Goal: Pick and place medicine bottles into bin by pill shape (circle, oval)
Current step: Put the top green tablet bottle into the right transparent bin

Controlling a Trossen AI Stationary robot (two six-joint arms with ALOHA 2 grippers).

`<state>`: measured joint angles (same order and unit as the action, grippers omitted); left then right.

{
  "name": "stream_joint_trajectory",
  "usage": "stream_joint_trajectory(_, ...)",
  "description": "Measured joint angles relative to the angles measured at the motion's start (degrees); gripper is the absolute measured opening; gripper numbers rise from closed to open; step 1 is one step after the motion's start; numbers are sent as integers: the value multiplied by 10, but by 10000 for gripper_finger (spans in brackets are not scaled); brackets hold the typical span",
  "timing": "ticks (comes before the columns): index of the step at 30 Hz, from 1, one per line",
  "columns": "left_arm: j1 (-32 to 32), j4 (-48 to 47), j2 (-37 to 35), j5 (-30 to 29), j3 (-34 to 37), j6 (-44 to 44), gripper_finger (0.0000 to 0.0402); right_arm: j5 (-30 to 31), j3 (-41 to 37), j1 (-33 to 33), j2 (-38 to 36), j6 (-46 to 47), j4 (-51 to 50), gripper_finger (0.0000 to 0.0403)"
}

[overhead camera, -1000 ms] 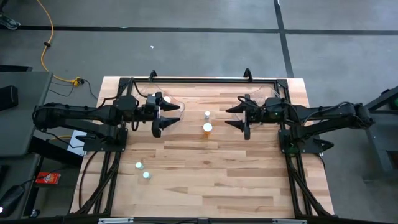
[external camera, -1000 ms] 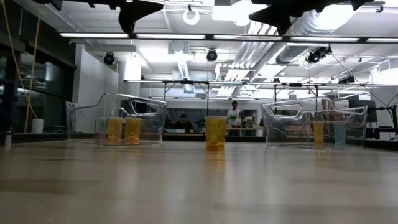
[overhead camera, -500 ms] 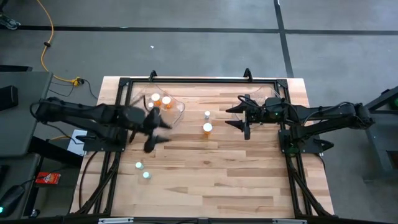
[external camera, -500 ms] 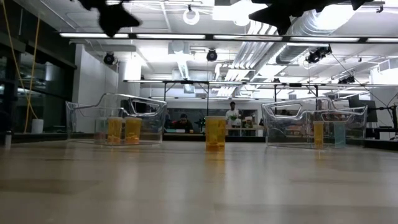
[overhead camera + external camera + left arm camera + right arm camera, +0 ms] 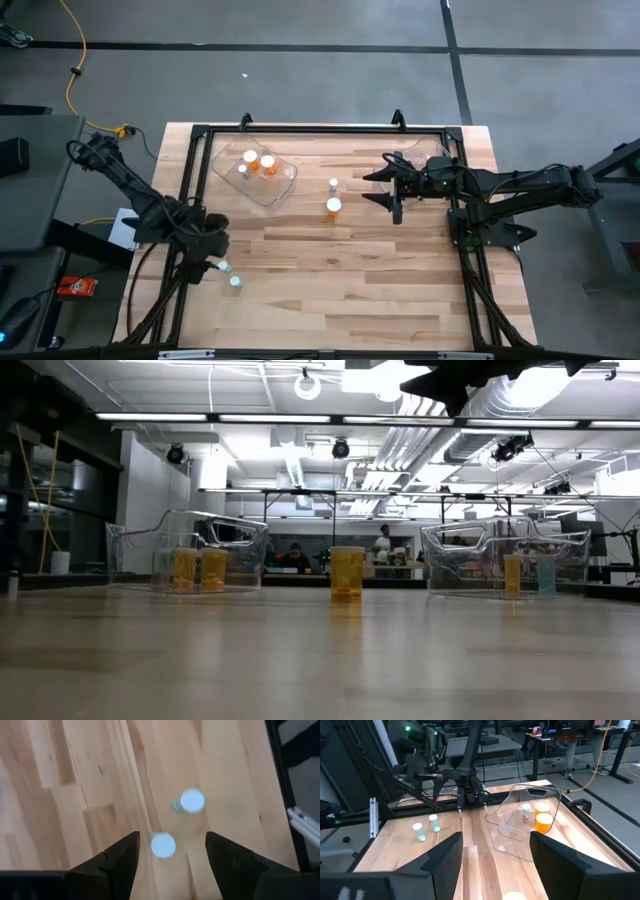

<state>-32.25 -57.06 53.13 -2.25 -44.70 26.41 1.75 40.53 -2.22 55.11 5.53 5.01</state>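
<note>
High view — the left gripper (image 5: 210, 255) hangs low over the table's (image 5: 340, 290) near-left part, just beside two pale bottles (image 5: 229, 274) that stand loose there, evidently next to be sorted; its arm bends back toward the left edge. A clear bin (image 5: 283, 181) at the far left holds orange bottles (image 5: 260, 161). Two more bottles, one small white-capped (image 5: 333, 184) and one orange (image 5: 333, 206), stand mid-table beside the waiting right gripper (image 5: 384, 186), fingers spread.

Low view — the orange bottle (image 5: 347, 571) stands upright between the two clear bins (image 5: 190, 550), each already holding bottles; the right gripper (image 5: 448, 384) hangs overhead.

Left wrist view — the left fingers (image 5: 120, 860) are spread and point down, straddling one pale bottle (image 5: 163, 845); the other (image 5: 191, 801) stands just beyond. Nothing is pinched yet.

Right wrist view — the right fingers (image 5: 445, 857) stand apart, empty, facing the left bin (image 5: 520, 820) and the left arm
</note>
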Motion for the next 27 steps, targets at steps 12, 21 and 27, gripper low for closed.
stream_joint_trajectory(12,-48,0,0,-36,45,60,219,17,0,0,0,21,0,225)
stream_joint_trajectory(21,-48,14,1,-32,57,110,224,17,0,0,0,35,0,224)
stream_joint_trajectory(27,-62,14,1,-28,57,138,267,17,0,0,0,34,0,224)
